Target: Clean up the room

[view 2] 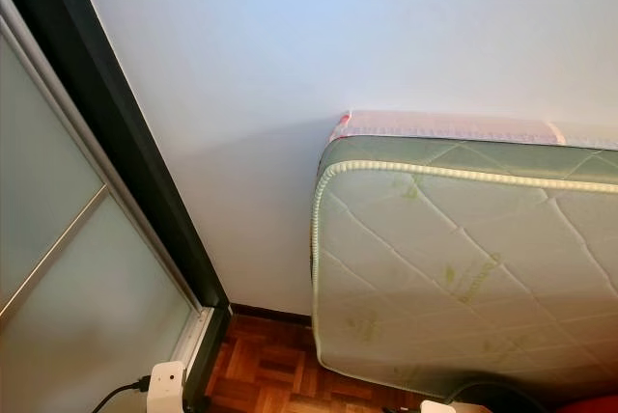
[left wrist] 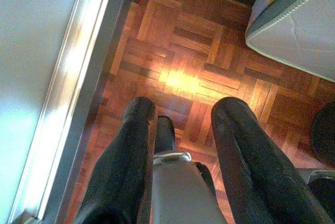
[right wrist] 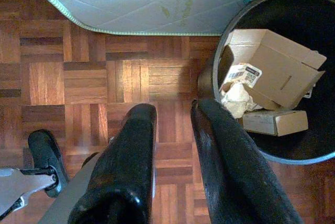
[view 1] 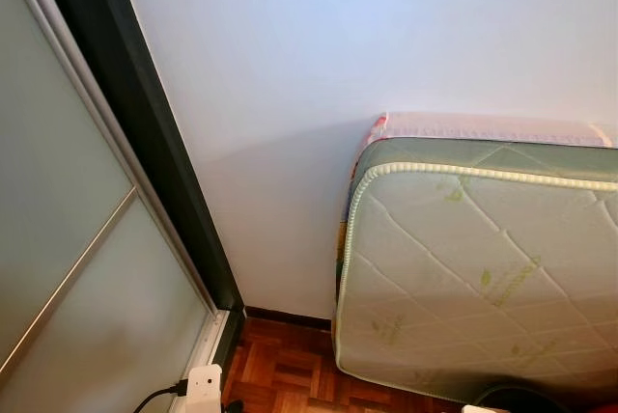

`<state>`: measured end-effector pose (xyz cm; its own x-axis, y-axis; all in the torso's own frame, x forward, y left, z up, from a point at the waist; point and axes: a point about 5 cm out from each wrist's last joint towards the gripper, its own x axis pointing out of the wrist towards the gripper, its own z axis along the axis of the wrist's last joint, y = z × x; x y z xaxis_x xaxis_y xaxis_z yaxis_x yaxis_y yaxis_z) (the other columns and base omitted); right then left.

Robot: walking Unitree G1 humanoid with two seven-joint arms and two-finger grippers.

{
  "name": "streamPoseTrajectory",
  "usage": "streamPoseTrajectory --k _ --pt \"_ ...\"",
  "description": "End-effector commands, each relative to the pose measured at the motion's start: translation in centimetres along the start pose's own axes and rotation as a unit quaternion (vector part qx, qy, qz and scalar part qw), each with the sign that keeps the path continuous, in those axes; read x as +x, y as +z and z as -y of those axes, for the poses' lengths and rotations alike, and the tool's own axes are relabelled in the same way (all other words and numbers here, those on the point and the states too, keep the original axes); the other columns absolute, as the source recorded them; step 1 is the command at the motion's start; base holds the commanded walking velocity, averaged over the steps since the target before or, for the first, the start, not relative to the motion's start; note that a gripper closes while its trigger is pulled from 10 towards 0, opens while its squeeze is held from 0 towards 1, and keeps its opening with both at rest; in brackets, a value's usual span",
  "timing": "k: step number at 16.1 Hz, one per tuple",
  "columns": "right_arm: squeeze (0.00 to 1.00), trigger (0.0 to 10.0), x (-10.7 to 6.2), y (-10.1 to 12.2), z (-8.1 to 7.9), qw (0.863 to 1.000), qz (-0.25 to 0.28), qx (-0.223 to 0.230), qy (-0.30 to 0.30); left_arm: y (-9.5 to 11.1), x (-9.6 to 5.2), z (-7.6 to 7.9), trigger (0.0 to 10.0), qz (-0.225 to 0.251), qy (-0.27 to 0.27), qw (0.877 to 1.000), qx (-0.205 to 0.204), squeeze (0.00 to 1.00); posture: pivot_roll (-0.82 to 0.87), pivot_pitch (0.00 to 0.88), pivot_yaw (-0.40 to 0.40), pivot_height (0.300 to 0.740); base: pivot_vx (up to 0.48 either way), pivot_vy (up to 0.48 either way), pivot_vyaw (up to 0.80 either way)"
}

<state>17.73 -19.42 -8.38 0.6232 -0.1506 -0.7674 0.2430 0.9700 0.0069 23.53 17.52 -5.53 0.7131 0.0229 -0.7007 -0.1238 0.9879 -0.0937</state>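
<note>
While mattress (view 1: 483,268) leans upright against wall (view 1: 319,66), long axis horizontal, bin (right wrist: 230,62) mouth up

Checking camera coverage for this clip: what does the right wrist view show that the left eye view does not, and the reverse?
Right wrist view alone: the right gripper, open, over the parquet floor, beside a black bin holding cardboard boxes and crumpled paper.
Left eye view alone: the white wall, a frosted sliding door and the left arm's white housing with its black cable.
Both: the quilted mattress and the parquet.
</note>
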Motion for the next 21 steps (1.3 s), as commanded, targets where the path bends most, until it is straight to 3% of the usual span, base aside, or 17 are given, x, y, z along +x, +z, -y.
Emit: streamPoseTrajectory --k 1,17,21 --pt "0.00 10.0 0.3 2.0 3.1 0.997 -0.025 -0.023 0.064 -5.1 -2.0 -4.9 10.0 -0.113 0.029 0.989 0.094 0.00 0.00 0.000 -0.085 0.724 0.000 0.000 0.00" --pt "0.00 10.0 0.5 2.7 2.7 0.997 -0.015 -0.007 0.072 -4.8 -2.0 -5.3 10.0 -0.106 0.041 0.988 0.108 0.00 0.01 0.000 -0.087 0.724 0.000 0.000 0.00" --pt "0.00 10.0 0.5 2.5 2.5 0.997 -0.020 0.002 0.069 -4.0 -1.9 -5.7 10.0 -0.084 0.055 0.985 0.141 0.00 0.01 0.000 -0.060 0.724 0.000 0.000 0.00"
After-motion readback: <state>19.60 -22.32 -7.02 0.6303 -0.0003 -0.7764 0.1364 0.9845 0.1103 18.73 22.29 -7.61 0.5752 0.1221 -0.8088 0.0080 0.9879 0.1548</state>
